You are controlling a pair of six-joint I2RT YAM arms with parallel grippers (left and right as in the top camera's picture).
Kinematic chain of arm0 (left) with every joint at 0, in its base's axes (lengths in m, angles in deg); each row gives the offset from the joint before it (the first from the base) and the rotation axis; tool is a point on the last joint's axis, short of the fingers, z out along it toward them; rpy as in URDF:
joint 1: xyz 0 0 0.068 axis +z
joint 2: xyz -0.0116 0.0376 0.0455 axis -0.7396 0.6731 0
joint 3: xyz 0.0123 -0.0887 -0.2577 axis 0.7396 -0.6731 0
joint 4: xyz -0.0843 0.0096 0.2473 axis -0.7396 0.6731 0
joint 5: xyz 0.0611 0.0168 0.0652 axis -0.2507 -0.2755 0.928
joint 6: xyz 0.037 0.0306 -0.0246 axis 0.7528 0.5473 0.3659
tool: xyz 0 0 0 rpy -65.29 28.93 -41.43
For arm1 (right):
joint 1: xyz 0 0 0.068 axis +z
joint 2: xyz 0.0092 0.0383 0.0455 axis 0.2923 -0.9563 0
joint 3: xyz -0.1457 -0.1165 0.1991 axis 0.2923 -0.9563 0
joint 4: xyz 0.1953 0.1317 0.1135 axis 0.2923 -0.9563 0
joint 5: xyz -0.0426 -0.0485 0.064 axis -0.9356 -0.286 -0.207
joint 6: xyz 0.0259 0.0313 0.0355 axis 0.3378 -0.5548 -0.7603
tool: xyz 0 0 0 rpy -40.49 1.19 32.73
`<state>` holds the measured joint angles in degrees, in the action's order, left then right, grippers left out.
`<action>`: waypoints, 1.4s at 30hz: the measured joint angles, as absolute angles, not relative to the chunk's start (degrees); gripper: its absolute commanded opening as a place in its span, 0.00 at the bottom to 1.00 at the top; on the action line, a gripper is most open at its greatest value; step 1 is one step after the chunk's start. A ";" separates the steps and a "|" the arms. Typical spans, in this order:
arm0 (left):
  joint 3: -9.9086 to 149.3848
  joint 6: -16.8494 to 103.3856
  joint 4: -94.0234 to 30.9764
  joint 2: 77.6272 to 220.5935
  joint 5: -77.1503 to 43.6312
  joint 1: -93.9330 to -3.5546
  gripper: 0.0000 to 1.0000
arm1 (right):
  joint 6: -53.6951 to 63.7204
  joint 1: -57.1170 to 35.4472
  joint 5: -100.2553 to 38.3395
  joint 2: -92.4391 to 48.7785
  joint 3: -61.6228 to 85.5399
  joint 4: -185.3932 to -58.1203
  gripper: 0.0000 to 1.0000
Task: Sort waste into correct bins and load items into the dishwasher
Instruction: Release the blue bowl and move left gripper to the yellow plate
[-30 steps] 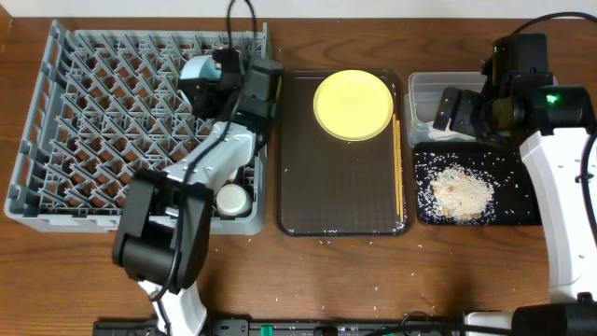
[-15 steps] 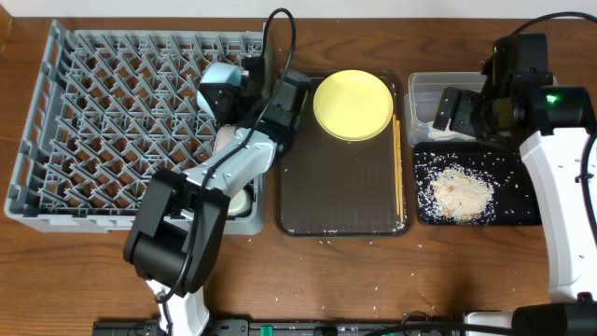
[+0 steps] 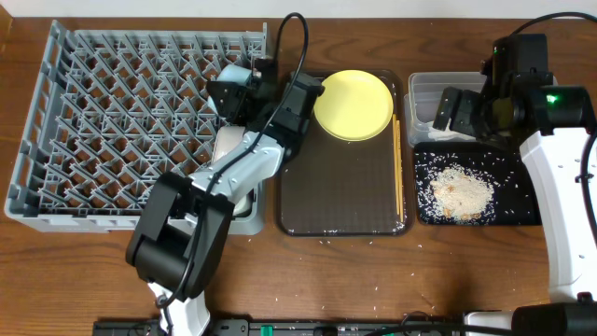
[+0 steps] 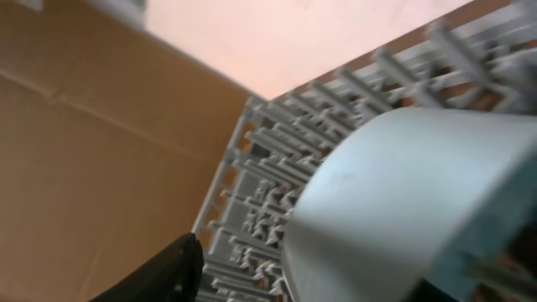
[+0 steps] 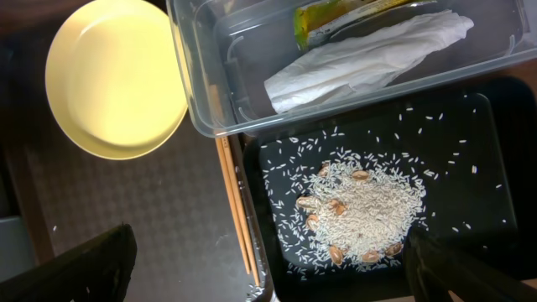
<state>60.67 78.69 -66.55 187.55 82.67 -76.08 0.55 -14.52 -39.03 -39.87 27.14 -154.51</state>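
Pale blue dish (image 4: pixel 403 193) over grey rack (image 4: pixel 260 184); left jaws unclear, right jaws spread

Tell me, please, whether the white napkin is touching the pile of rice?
Apart. The right wrist view shows the napkin lying inside the clear tub, and the rice in the black tray, outside the tub's wall.

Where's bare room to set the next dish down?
The brown tray is bare in its lower half, below the yellow plate and left of the chopsticks. The rack has free pegs on its left and middle. Its right edge is crowded by the left arm and blue dish.
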 measured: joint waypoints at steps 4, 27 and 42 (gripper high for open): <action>60.73 76.79 -62.18 185.29 76.29 -77.17 0.60 | 0.55 -14.52 -39.03 -39.85 27.14 -154.49 0.99; 61.30 45.97 -53.17 170.19 26.36 -77.23 0.63 | 0.55 -14.52 -39.03 -39.85 27.14 -154.51 0.99; 61.26 17.88 -66.79 190.21 17.73 -81.58 0.58 | 0.55 -14.52 -39.03 -39.85 27.14 -154.49 0.99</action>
<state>61.26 17.88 -66.79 190.21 17.73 -81.58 0.55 -14.52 -39.03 -39.85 27.14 -154.49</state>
